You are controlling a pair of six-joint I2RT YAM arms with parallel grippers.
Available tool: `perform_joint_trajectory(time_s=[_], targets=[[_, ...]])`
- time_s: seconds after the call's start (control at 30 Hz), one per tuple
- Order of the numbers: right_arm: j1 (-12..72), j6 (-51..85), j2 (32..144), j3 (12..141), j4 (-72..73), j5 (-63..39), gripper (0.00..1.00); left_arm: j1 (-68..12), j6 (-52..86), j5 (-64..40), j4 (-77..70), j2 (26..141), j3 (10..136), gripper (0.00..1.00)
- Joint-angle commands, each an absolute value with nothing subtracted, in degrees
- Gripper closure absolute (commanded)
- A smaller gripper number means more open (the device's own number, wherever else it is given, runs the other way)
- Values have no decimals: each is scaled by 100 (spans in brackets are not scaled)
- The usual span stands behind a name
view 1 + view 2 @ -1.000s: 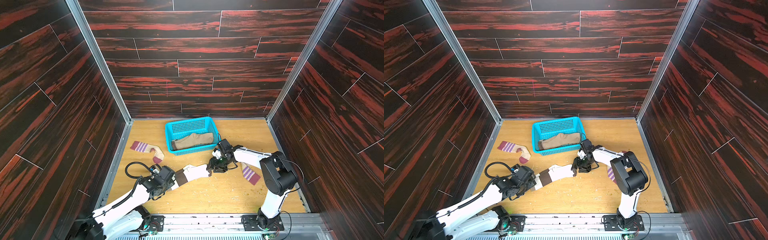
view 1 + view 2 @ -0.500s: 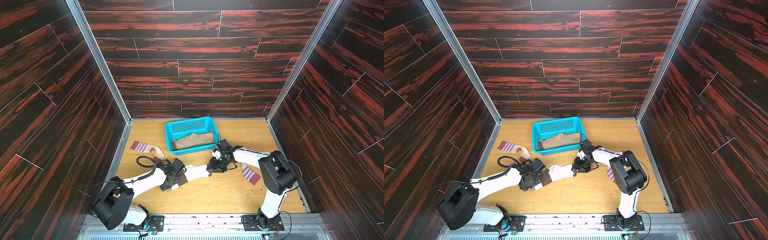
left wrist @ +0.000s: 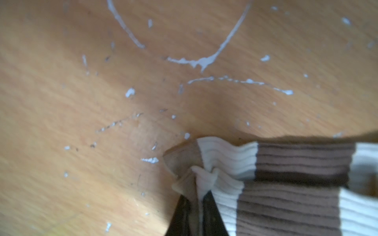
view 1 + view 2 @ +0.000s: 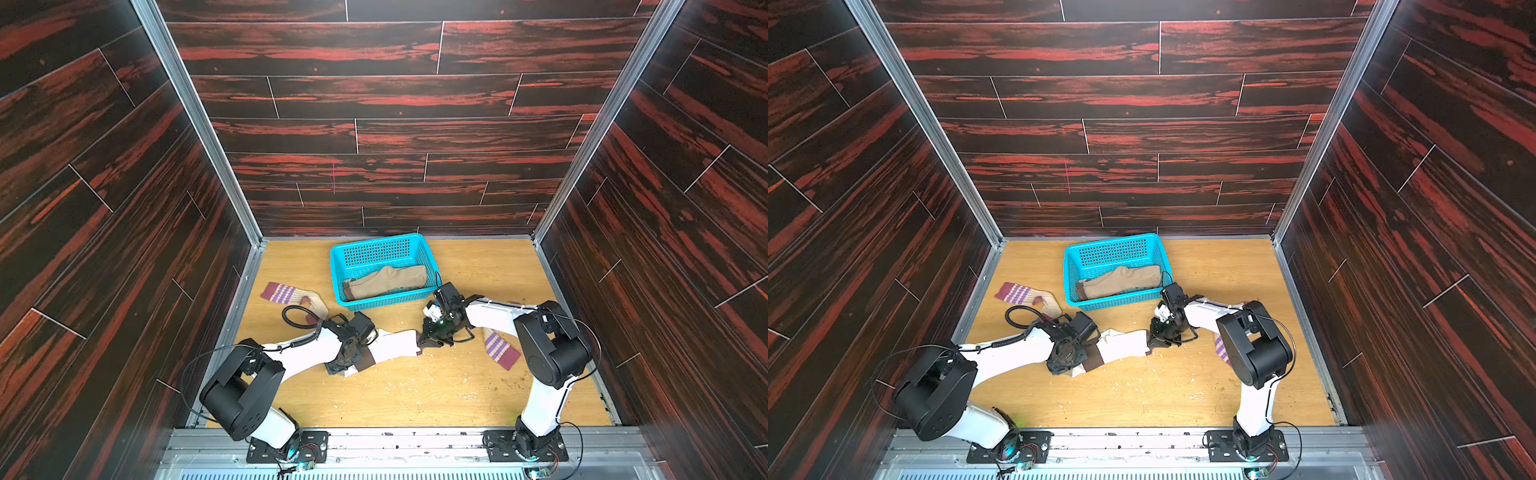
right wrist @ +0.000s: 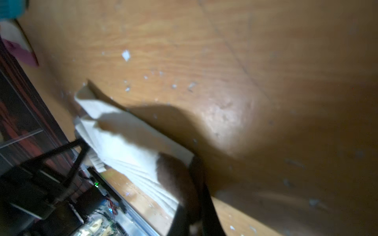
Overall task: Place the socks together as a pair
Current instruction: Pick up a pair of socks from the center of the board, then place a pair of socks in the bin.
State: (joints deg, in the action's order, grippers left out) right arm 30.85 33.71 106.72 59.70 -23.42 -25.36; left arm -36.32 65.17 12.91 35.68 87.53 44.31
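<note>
In both top views a white sock with brown bands (image 4: 395,347) (image 4: 1121,347) lies stretched out mid-table between my two grippers. My left gripper (image 4: 351,368) (image 3: 197,196) is shut on its bunched white and brown cuff end (image 3: 286,183). My right gripper (image 4: 424,347) (image 5: 189,179) is shut on its brown toe end, with the white body (image 5: 126,143) running away from the fingers. A cream sock with purple stripes (image 4: 291,295) lies at the left, and a matching one (image 4: 498,349) lies at the right, partly under my right arm.
A blue basket (image 4: 374,243) stands at the back centre with tan ribbed socks (image 4: 386,282) inside, close behind my right wrist. Dark wood walls close in on three sides. White flecks are scattered over the wooden table (image 4: 415,395).
Both grippers have gone from open to shut on the ends of the white sock. My left arm has swung in from the front left, closer to the cuff.
</note>
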Motion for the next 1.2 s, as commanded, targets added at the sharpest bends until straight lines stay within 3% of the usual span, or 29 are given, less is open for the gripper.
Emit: perform_joint_trajectory(time_s=[0.0, 0.3, 0.6, 0.9, 1.17], targets=[[3117, 3388, 10558, 5846, -2416, -2573, 99, -3603, 6278, 1204, 3812, 8763, 4572, 91], [3127, 3553, 9303, 5867, -2745, -2733, 100, -3700, 6113, 1286, 4357, 7341, 5130, 93], [3123, 3429, 8953, 7327, -3568, -2839, 100, -3700, 5794, 1546, 4880, 6805, 6469, 93], [2762, 2906, 9805, 9411, -4428, -2832, 100, -3059, 4998, 1318, 4834, 7499, 7929, 92], [2306, 2465, 11733, 11791, -4862, -2997, 100, -2196, 4199, 636, 4261, 8877, 9033, 92]])
